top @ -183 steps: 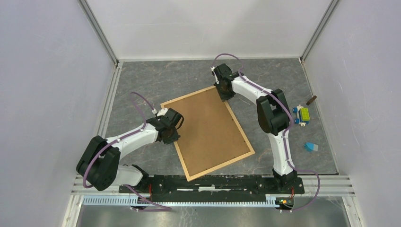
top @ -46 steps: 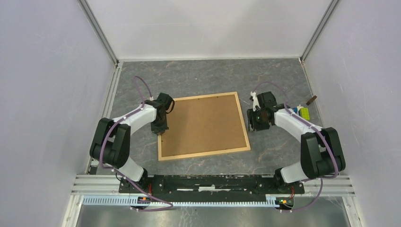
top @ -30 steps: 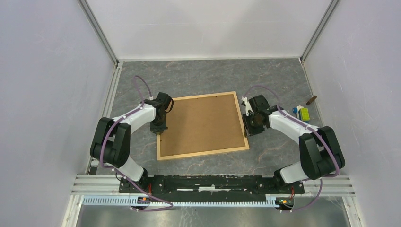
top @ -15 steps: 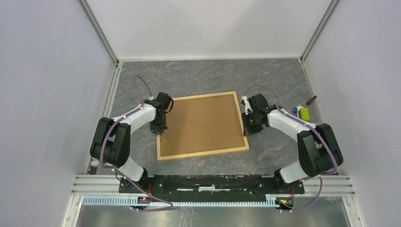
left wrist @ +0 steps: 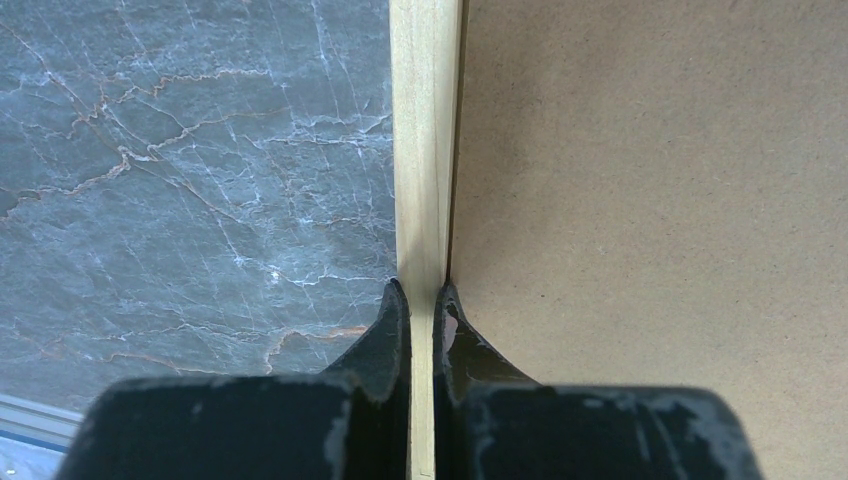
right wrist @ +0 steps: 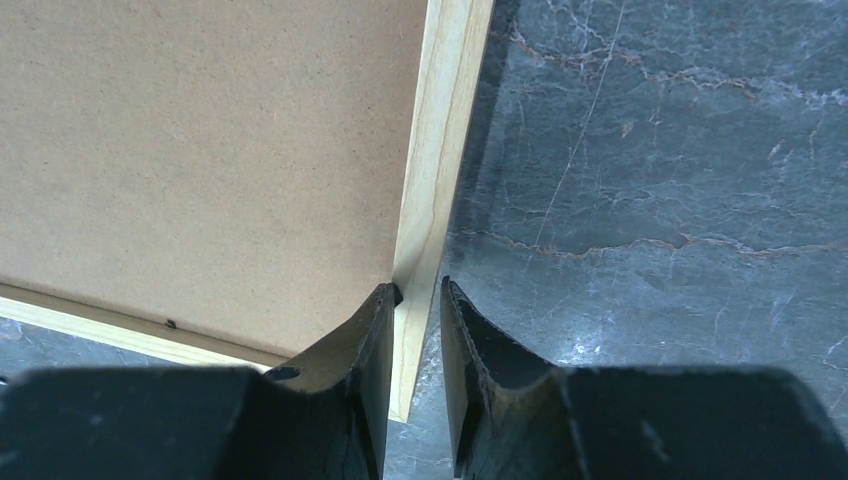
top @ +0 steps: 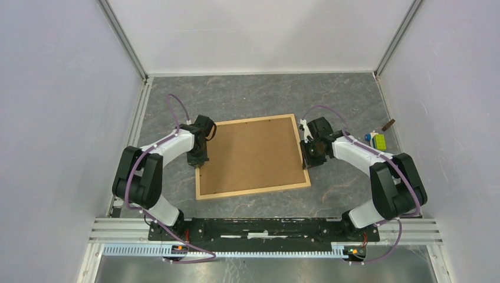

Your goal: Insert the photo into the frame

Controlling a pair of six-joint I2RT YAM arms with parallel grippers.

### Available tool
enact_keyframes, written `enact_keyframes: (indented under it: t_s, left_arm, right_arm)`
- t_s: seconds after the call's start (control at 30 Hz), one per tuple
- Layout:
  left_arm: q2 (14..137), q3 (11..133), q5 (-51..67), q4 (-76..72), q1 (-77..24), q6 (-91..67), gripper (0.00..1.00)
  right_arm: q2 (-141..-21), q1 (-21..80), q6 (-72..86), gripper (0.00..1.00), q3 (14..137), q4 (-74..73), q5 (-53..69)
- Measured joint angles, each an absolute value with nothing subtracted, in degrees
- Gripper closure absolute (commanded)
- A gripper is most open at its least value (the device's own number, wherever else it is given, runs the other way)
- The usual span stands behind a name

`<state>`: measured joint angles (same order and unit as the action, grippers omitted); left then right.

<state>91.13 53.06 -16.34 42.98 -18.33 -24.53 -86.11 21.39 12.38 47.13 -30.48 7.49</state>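
Note:
The frame (top: pixel 253 191), thin light wood, lies flat on the grey marbled table with a plain brown backing board (top: pixel 253 153) filling it. The photo is hidden. My left gripper (top: pixel 200 163) is at the frame's left rail; in the left wrist view it (left wrist: pixel 421 295) is shut on that rail (left wrist: pixel 425 150), both fingers pressed to the wood. My right gripper (top: pixel 308 162) straddles the right rail near its near corner. In the right wrist view it (right wrist: pixel 418 290) is open: one finger touches the rail's (right wrist: pixel 445 130) inner side, and a slim gap shows by the outer finger.
A small yellow and blue toy (top: pixel 377 140) and a little brown piece (top: pixel 388 124) lie at the right, beside the right arm. Pale walls close the table on three sides. The arms' base rail (top: pixel 259 227) runs along the near edge.
Over the last second my right gripper slid left onto the frame's right rail and its jaws narrowed. The left gripper kept its hold. Earlier, the frame lay skewed; now it sits nearly square.

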Motion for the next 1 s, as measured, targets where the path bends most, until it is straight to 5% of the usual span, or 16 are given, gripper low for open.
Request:
enact_keyframes:
  t_s: [0.6,0.83,1.0]
  left_arm:
    - [91.1,53.1,-16.2,42.9,-18.3,-23.9,0.98]
    - [91.1,53.1,-16.2,42.9,-18.3,-23.9,0.98]
    - [91.1,53.0,-16.1,42.9,-18.3,-23.9,0.98]
  right_arm:
    - [-87.3,22.9,13.9,0.72,45.0,-27.4,5.3]
    - [-87.5,23.3,12.6,0.54,47.2,-28.8,6.7]
    - [-85.1,23.7,11.6,0.53,50.1,-32.4,5.1]
